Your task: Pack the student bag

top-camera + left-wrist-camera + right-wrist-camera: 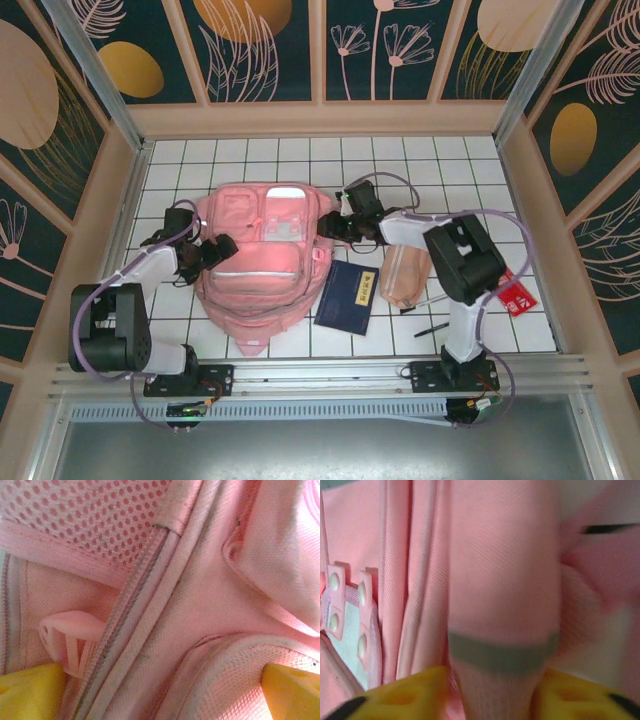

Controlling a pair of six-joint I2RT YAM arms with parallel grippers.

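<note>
Findings, left claw [205, 256]: you have it against the left flank of the student bag [255, 270], which lies flat on the tiled table [520, 200] and stretches from this claw across to the other one. In the wrist view its jaws stand fully spread, one yellow pad [30, 692] at each lower corner, with nothing gripped. Bag fabric lies right in front of the claw. A zip [131, 625] runs slantwise up from between the pads. A pink plastic buckle [65, 635] sits just above the left-hand pad, and a mesh panel [85, 510] lies further ahead.

Findings, right claw [332, 228]: you have it at the bag's right flank, directly across the bag from the left claw. Its jaws are narrowed onto a fold of the bag. The two yellow pads [405, 697] sit against either side of that fold, and a grey stripe [502, 657] crosses it just ahead of them. I record this as a grip on the bag's fabric.

Other items: a dark blue notebook [347, 295] lies just behind the right claw, toward the arm bases and beside the bag. A peach pouch [405, 275] lies outboard of that claw, next to the notebook, partly under the right arm.
</note>
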